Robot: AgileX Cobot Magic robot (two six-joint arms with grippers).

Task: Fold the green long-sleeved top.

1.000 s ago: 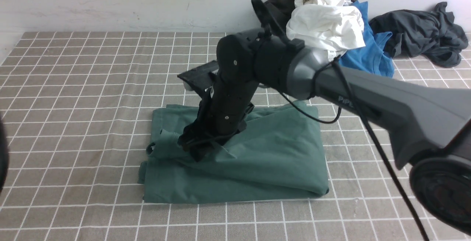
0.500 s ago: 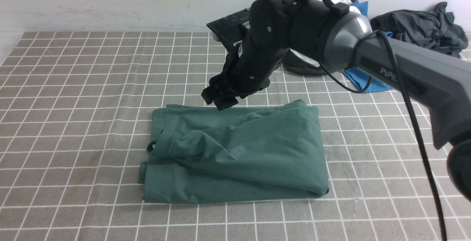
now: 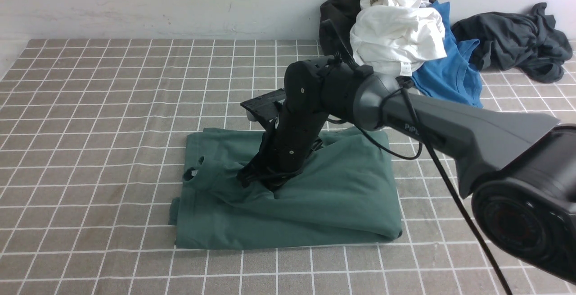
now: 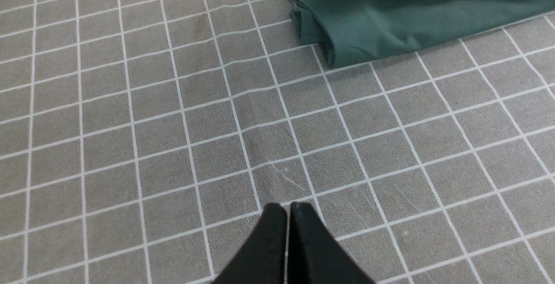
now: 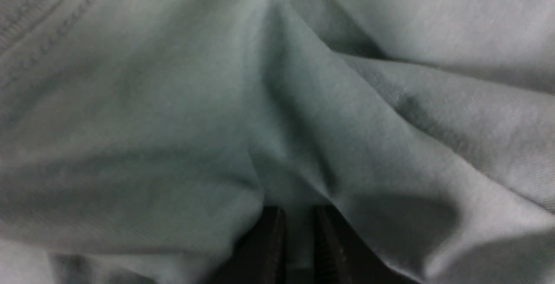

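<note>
front cam wide fwd, wrist cams low, all see top (image 3: 337, 205)

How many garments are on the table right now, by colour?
Green: 1, the green long-sleeved top
White: 1, the white bundle, counted as one piece
Blue: 1, the blue T-shirt
Dark grey: 1, the dark grey garment
Black: 1, the black garment
Total: 5
</note>
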